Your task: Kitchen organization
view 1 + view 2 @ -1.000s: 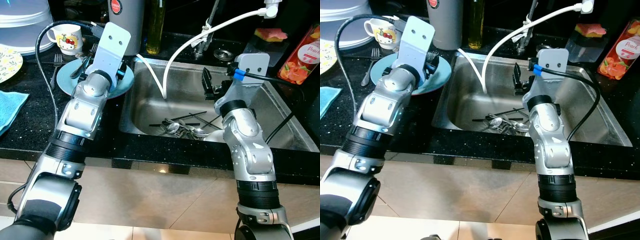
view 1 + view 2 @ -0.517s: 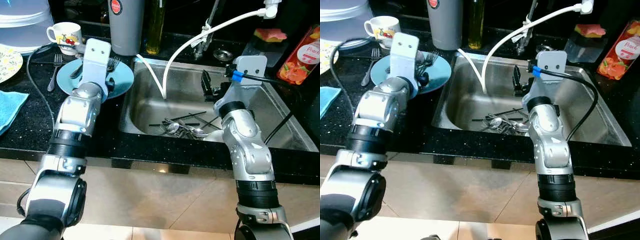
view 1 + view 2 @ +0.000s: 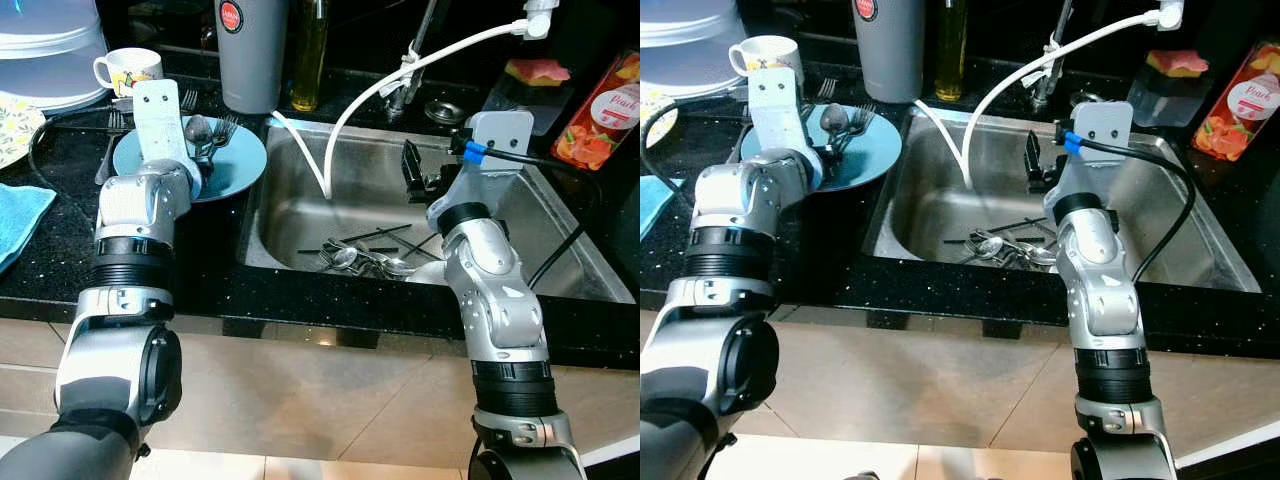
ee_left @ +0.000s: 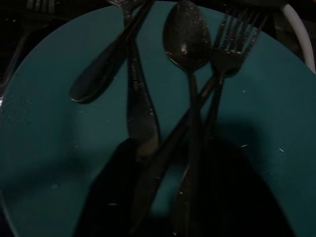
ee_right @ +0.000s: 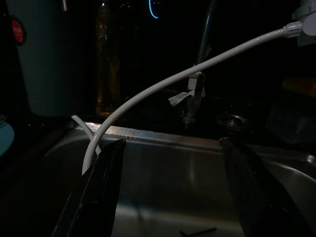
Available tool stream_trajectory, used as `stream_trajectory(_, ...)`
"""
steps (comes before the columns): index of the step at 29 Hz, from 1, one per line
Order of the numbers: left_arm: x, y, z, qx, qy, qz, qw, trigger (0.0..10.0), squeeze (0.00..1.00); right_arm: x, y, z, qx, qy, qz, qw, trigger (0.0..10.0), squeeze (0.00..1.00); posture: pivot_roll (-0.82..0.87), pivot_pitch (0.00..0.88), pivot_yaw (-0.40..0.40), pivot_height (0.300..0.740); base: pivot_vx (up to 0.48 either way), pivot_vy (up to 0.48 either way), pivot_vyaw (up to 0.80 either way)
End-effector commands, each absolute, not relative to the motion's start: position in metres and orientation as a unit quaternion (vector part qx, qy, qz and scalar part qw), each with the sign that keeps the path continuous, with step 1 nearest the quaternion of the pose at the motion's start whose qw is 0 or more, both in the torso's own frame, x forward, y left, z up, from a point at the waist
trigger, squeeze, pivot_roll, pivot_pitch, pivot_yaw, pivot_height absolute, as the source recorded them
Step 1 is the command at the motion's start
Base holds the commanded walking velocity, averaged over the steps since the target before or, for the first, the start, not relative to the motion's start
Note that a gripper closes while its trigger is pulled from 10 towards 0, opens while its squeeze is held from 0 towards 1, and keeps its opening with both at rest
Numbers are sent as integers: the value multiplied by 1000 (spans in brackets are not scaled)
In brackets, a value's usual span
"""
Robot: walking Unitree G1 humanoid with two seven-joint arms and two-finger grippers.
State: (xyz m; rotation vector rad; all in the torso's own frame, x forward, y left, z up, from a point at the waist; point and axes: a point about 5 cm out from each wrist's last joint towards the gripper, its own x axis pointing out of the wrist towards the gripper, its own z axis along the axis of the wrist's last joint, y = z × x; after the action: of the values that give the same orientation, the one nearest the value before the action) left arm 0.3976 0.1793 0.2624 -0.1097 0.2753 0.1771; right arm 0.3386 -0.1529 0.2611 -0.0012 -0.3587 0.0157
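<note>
The left gripper (image 4: 163, 197) is held low over the blue plate (image 3: 240, 160), and in the left wrist view its two dark fingers (image 4: 113, 192) are seen spread apart with cutlery handles between them, a spoon (image 4: 186, 37) and the forks (image 4: 232, 34) lying on the plate just beyond the tips. On the black counter (image 3: 60, 260), the plate is found just beside the sink's left rim, with a cartoon mug (image 3: 125, 68) at about 11 o'clock from it, a grey canister (image 3: 250, 50) at about 1 o'clock and an oil bottle (image 3: 310, 50) next to the canister. A blue cloth (image 3: 18, 215) is seen at about 8 o'clock from the plate, at the counter's left edge. The right gripper (image 3: 413, 168) is raised above the steel sink (image 3: 560, 250), its fingers (image 5: 101, 192) parted and empty in the right wrist view. A heap of cutlery (image 3: 365, 258) is left on the sink floor, at about 7 o'clock from the right gripper. A white hose (image 3: 400, 70) is arched from the upper right down into the basin beside the tap (image 3: 405, 90). A red juice carton (image 3: 605, 105) is stood at about 2 o'clock from the sink.
</note>
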Motion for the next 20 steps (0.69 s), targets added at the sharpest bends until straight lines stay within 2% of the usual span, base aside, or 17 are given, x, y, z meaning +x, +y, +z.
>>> stream_trajectory(1, 398, 173, 245, -61, 182, 81, 978, 0, 0, 338, -157, 259, 1, -179, 0, 984, 10000, 0, 216, 53, -58, 740, 0, 0, 0)
stream_trajectory(6, 399, 175, 246, -42, 179, 91, 979, 0, 0, 338, -157, 259, 2, -180, -1, 984, 10000, 0, 216, 54, -56, 740, 0, 0, 0)
stream_trajectory(11, 401, 178, 253, 30, 143, 115, 982, 0, 0, 338, -158, 259, 2, -179, -2, 984, 10000, 0, 215, 56, -58, 740, 0, 0, 0)
stream_trajectory(16, 401, 178, 259, 40, 121, 119, 985, 0, 0, 338, -158, 259, 2, -179, -2, 984, 10000, 0, 215, 58, -59, 740, 0, 0, 0)
stream_trajectory(17, 400, 176, 264, 49, 103, 119, 986, 5020, 0, 338, -158, 259, 2, -179, -2, 984, 10000, 0, 216, 58, -60, 740, 0, 0, 0)
stream_trajectory(18, 400, 176, 264, 49, 103, 119, 986, 5020, 0, 338, -158, 259, 2, -179, -2, 984, 10000, 0, 216, 58, -60, 740, 0, 0, 0)
stream_trajectory(19, 400, 173, 269, 58, 87, 116, 988, 10000, 0, 338, -158, 259, 2, -179, -1, 984, 10000, 0, 217, 59, -60, 740, 0, 0, 0)
stream_trajectory(20, 400, 173, 269, 58, 87, 116, 988, 10000, 0, 338, -158, 259, 2, -179, -1, 984, 10000, 0, 217, 59, -60, 740, 0, 0, 0)
